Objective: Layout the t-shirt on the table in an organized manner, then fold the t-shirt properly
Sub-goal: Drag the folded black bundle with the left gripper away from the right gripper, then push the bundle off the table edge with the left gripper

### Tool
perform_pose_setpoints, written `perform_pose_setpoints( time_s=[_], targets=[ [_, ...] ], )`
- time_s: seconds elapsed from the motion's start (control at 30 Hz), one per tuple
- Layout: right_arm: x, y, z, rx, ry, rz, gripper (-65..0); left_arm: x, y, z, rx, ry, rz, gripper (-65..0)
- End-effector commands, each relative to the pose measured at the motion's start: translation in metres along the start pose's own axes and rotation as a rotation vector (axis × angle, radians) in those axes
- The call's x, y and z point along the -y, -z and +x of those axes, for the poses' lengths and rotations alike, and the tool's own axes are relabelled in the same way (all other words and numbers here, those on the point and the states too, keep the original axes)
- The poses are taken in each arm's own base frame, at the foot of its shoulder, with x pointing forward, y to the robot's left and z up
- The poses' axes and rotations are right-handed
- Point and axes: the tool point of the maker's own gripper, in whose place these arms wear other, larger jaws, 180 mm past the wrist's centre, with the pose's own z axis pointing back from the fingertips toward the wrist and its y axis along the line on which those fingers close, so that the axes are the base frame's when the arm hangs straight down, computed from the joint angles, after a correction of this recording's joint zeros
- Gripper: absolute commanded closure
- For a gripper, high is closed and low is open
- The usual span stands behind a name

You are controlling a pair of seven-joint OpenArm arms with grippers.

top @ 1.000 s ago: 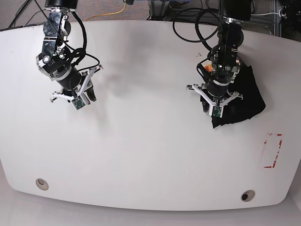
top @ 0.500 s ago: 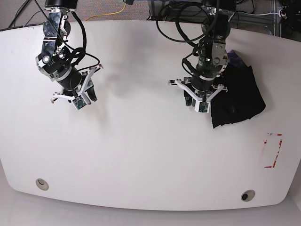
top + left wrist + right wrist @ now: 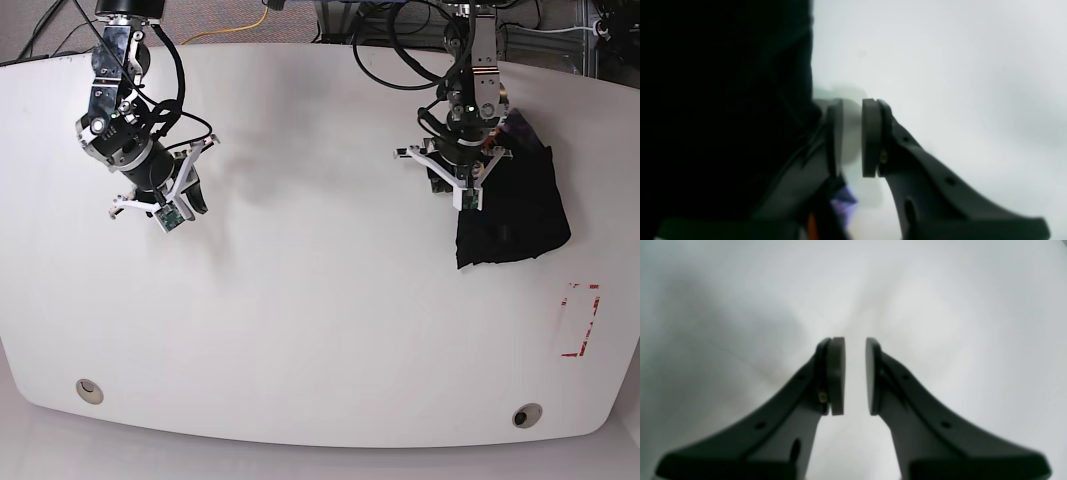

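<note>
I find the black soft-fabric t-shirt with an orange and purple print lying bunched in a rough heap on the far right part of the large glossy white tabletop, not spread out. A small purple patch of the print shows at its upper edge. The left arm's black two-fingered tool sits at the heap's left edge. In the left wrist view that tool has its pads a narrow gap apart with only bare white surface between them, so it is released and grasping nothing; black fabric fills the frame just beside its left finger.

The right arm's black tool hangs over bare tabletop at the far left, well apart from the t-shirt. Its wrist view shows the tool with pads slightly parted and nothing between them: also released.

I note red tape corner marks near the right edge, below the t-shirt, and two round grommet holes along the near edge.
</note>
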Motion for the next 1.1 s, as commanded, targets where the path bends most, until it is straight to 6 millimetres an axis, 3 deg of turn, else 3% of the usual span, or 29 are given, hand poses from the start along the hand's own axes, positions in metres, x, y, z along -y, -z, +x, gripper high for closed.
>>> perform_pose_setpoints(
  time_s=[0.0, 0.2, 0.33, 0.53, 0.63, 0.77, 0.87, 1.07],
  targets=[
    [0.005, -0.005, 0.014, 0.047, -0.014, -0.015, -10.1, -0.017, -0.008, 0.0, 0.012, 0.002, 0.01, -8.8],
    [0.006, -0.006, 0.017, 0.057, -0.021, -0.019, -10.1, -0.065, -0.022, -0.018, -0.016, 0.008, 0.071, -8.8],
    [0.006, -0.006, 0.017, 0.057, -0.021, -0.019, -10.1, -0.096, -0.037, -0.017, -0.014, 0.047, 0.128, -8.8],
    [0.006, -0.007, 0.018, 0.058, -0.022, -0.019, -10.1, -0.118, -0.058, -0.002, 0.037, 0.054, 0.196, -8.8],
    [0.005, -0.007, 0.019, 0.061, -0.023, -0.019, -10.1, -0.116, -0.063, 0.008, 0.062, 0.072, 0.196, -8.8],
    [0.002, -0.008, 0.014, 0.05, -0.02, -0.014, -10.1, -0.094, -0.057, 0.018, 0.063, 0.137, 0.123, -8.8],
    [0.001, -0.008, 0.013, 0.047, -0.019, -0.012, -10.1, -0.073, -0.046, 0.038, 0.084, 0.161, 0.072, -8.8],
    [0.001, -0.009, 0.013, 0.048, -0.021, -0.012, -10.1, -0.067, -0.027, 0.08, 0.112, 0.157, 0.062, -8.8]
  ],
)
